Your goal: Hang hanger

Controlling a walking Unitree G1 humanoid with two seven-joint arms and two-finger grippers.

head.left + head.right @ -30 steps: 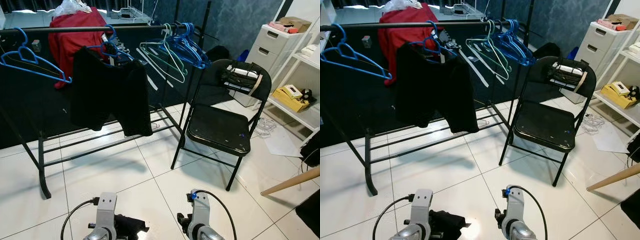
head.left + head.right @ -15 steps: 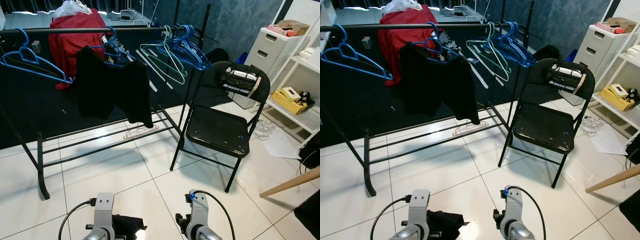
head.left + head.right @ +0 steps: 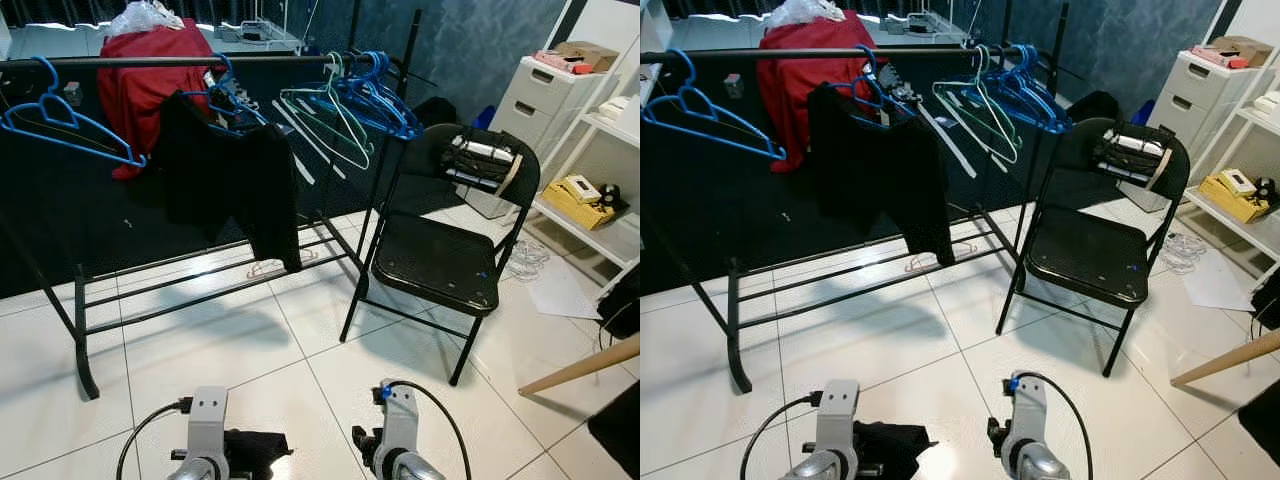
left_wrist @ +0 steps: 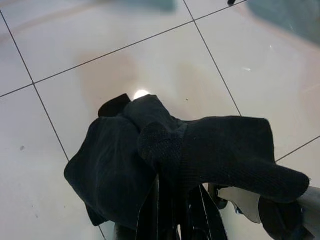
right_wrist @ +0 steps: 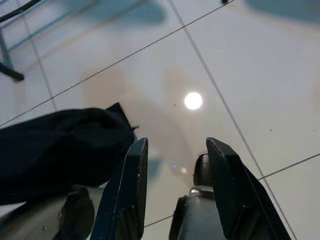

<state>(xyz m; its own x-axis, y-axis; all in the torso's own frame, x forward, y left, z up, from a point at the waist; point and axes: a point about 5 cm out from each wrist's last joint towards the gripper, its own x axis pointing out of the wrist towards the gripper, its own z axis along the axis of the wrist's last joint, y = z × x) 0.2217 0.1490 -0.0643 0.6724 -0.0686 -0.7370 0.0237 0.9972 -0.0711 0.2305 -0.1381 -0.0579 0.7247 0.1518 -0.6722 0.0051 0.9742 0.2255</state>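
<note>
Hanging on rack rail (image 3: 150, 61), blue hanger (image 3: 60, 118), well beyond jaws

One clothes rack (image 3: 200, 61), one folding chair (image 3: 440, 255), one white drawer unit (image 3: 540, 95). Hangers on the rail: one lone blue hanger (image 3: 60, 120), one blue under the black garment (image 3: 235, 180), two pale green (image 3: 325, 115), and a bunched blue cluster (image 3: 375, 95) too tangled to count. One red cloth (image 3: 145, 70) behind the rail, one pink hanger (image 3: 270, 267) on the floor.
</note>
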